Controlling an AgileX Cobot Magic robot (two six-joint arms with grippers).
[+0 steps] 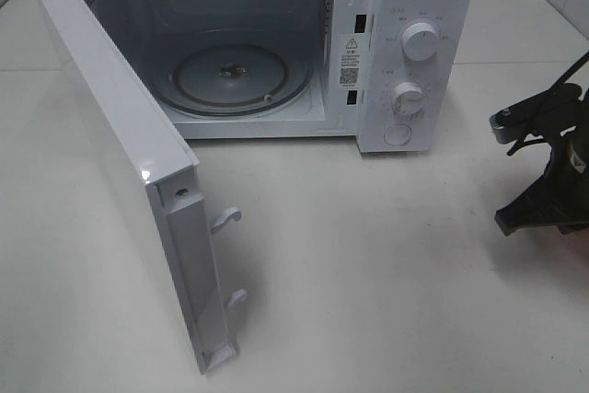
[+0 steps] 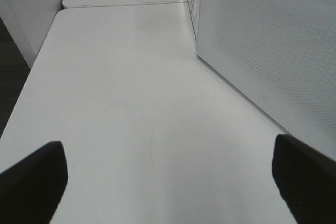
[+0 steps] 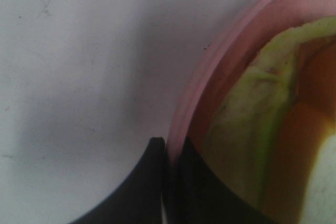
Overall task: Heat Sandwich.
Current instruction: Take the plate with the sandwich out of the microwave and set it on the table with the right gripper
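Microwave [image 1: 276,43] sits at the back of the white table [image 1: 386,264], door [image 1: 120,172] swung wide open toward the front left, two latch hooks [image 1: 227,218] sticking out of its edge. Glass turntable [image 1: 241,73] inside carries nothing. Two dials [image 1: 421,44] and a round button [image 1: 399,134] run down the control panel on the right side.

Right gripper [image 3: 167,150] is at the far right edge of the overhead view, dark body just in frame. Its wrist camera shows the two black fingers [image 3: 142,182] pinched narrow on the rim of the pink plate [image 3: 210,72], one finger outside the rim, one inside. Sandwich [image 3: 273,129] lies on that plate, close to the clamped rim: pale bread, yellow-green layer, orange-red layer, very blurred at this range. Plate and sandwich are out of frame in the overhead view except for the plate's pink edge, so their spot relative to the microwave can't be judged beyond being off to the right.

Left gripper [image 2: 168,177] is spread wide, fingertips [image 2: 34,179] far apart with bare tabletop between them, holding nothing. It sits beside the perforated white outer face [image 2: 273,40] of the microwave's open door, not touching it.
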